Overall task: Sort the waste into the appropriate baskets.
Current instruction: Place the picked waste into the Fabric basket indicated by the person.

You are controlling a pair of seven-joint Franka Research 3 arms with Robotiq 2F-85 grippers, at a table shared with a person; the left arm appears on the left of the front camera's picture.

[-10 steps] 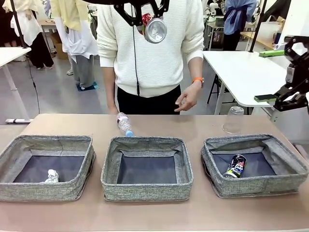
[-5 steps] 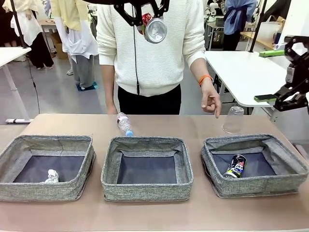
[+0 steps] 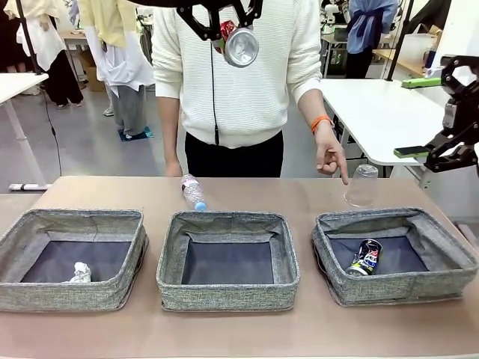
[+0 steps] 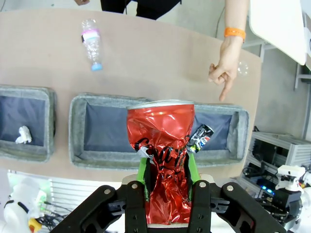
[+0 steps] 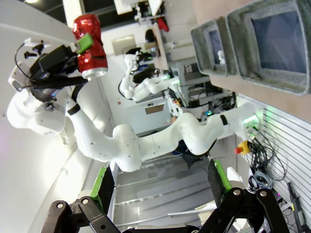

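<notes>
My left gripper (image 3: 233,30) hangs high above the table's near side, shut on a crushed red can (image 3: 239,45); in the left wrist view the can (image 4: 163,141) sits between my green pads (image 4: 142,172). A clear bottle (image 3: 193,191) lies behind the middle basket (image 3: 227,290). A clear cup (image 3: 364,185) stands upside down behind the right basket (image 3: 397,288), which holds a dark blue can (image 3: 364,256). The left basket (image 3: 67,295) holds a paper ball (image 3: 80,271). My right gripper (image 3: 414,117) is open at the far right, well above the table, holding nothing.
A person in a white sweater stands at the far side; one hand (image 3: 329,153) points down next to the cup. In the right wrist view my open right gripper (image 5: 160,187) faces the left arm with the red can (image 5: 90,46). White tables stand behind.
The person's hand has moved right and lowered, and its finger now points down beside the cup. Both arms and all the waste have stayed put.
</notes>
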